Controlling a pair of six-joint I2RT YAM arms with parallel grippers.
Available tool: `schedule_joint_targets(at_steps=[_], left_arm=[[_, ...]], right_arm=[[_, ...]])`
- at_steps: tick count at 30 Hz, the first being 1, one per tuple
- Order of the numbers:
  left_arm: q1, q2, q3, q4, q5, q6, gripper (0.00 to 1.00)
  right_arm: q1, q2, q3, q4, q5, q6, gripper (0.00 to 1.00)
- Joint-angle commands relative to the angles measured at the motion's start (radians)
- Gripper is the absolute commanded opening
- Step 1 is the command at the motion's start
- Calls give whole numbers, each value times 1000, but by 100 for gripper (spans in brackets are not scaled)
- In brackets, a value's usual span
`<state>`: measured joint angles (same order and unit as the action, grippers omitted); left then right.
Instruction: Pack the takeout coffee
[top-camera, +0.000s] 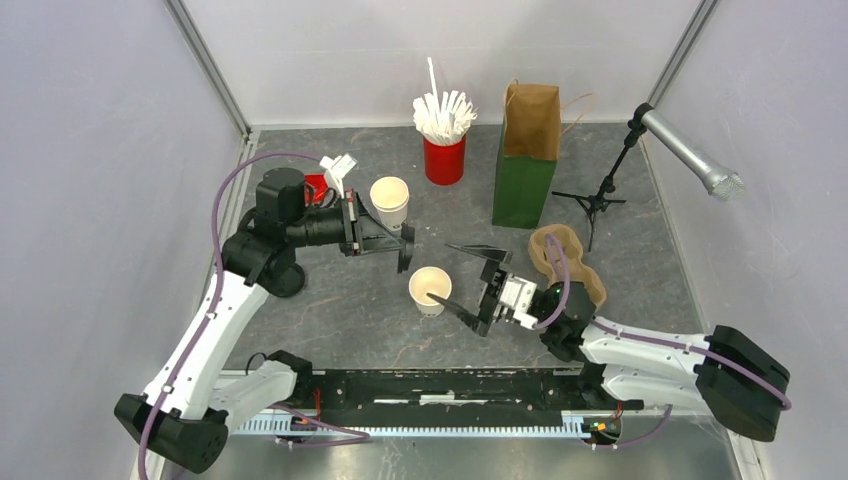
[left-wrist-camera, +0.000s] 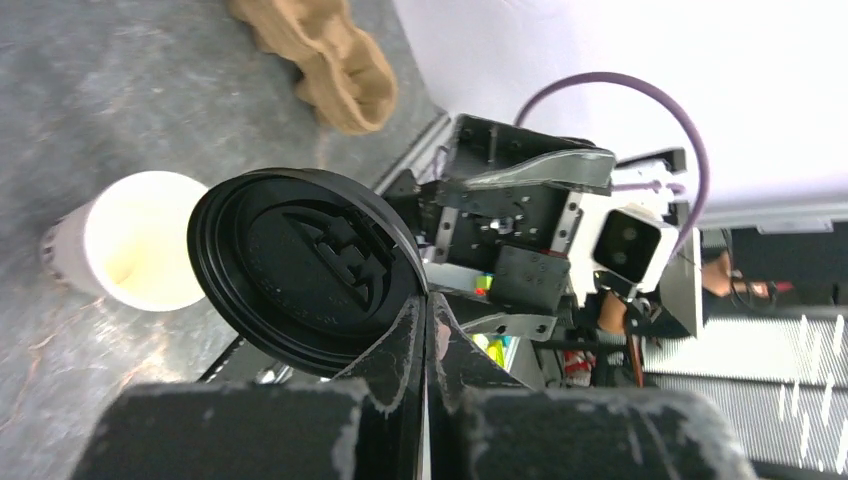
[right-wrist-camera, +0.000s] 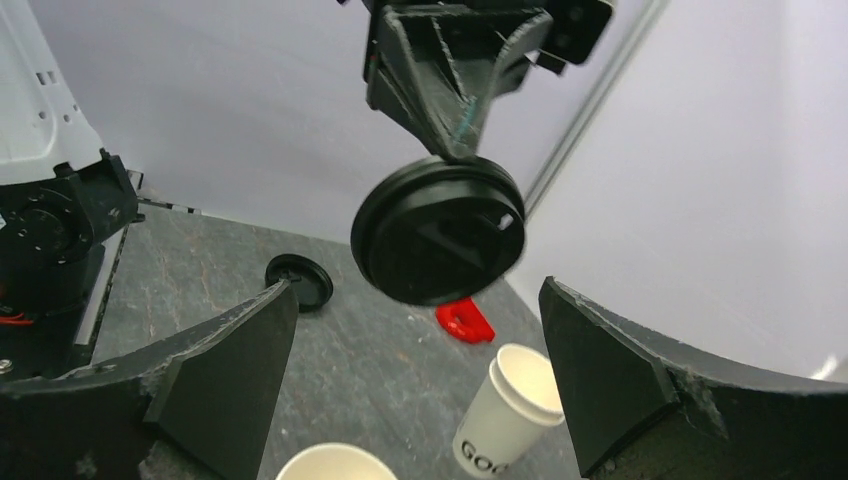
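Observation:
No lidded cup shows. A single lidless white cup (top-camera: 427, 288) stands mid-table; it also shows in the left wrist view (left-wrist-camera: 130, 240) and at the bottom edge of the right wrist view (right-wrist-camera: 330, 464). My left gripper (top-camera: 402, 240) is shut on the rim of a round black lid (left-wrist-camera: 300, 270), holding it on edge in the air just up-left of that cup. The lid (right-wrist-camera: 440, 232) hangs in front of my right gripper (right-wrist-camera: 420, 330). My right gripper (top-camera: 445, 272) is open and empty, its fingers spread in the air above the table, facing the lid from the right.
A stack of white cups (top-camera: 390, 203) stands behind, with a red object (right-wrist-camera: 465, 320) and a second loose black lid (right-wrist-camera: 298, 280) near it. A brown-and-green paper bag (top-camera: 525, 160), a red cup of stirrers (top-camera: 444, 155), a cardboard carrier (top-camera: 568, 262) and a microphone stand (top-camera: 600, 195) sit farther back and right.

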<state>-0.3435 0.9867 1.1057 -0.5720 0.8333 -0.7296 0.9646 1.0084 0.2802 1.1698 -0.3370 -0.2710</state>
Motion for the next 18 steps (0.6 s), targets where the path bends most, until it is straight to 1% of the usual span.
schedule_joint_targets(at_steps=[1,3,8,18], left_arm=[[-59,-13,0,164,110,-116,3],[-71,-15,-5,164,123,-113,2],[-85,-26,-25,164,166,-108,2],[-100,-47,-59,166,190,-102,2]], right_arm=[[64,48,94,50,36,-163,98],[91,75,113,27,79,-202,98],[116,118,125,62,146,-230,98],[127,142,128,53,149,-259,98]])
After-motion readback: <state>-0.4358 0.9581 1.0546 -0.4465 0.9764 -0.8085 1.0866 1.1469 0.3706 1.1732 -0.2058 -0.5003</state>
